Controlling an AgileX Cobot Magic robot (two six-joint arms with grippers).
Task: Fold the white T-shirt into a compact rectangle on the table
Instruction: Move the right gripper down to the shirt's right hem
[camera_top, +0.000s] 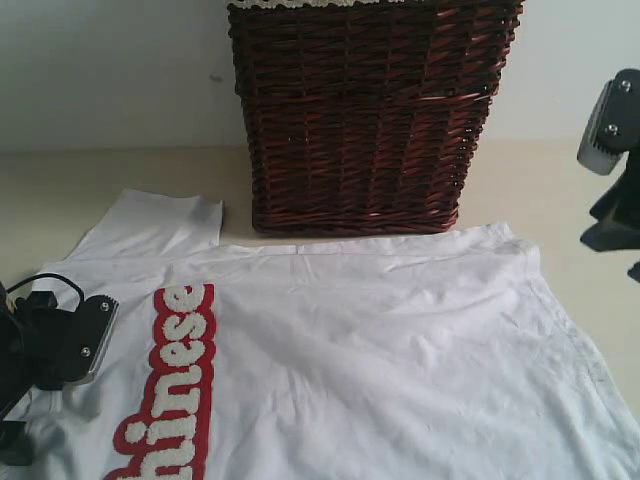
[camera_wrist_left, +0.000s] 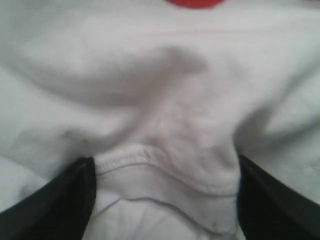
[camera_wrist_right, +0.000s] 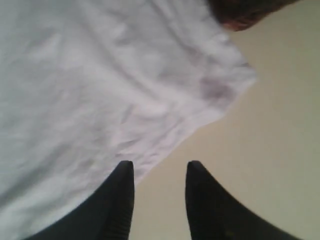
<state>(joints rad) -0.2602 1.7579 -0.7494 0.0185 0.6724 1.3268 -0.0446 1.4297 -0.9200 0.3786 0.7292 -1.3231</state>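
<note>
1. Table (camera_top: 560, 190): cream and matte. It carries everything listed below.
2. T-shirt (camera_top: 380, 340): white, lying print-up and spread flat on the table, with one sleeve laid out at the far left. I judge that no fold is made yet, so the sleeves, sides and final halving are all left to do.
3. Basket (camera_top: 365, 110): dark wicker, upright at the shirt's far edge. I cannot tell whether it touches the cloth.
4. My left pincer (camera_wrist_left: 165, 160): low on the shirt beside the print, jaws set wide with a bunched hem filling the gap. I cannot tell whether it truly pinches that hem.
5. My right pincer (camera_wrist_right: 159, 170): jaws spread with nothing between them, hovering where the shirt's edge meets bare table.
6. Lettering (camera_top: 175, 390): fuzzy white outlined in red, reading "hinese". The leading letter is out of frame, and no other label is readable.
</note>
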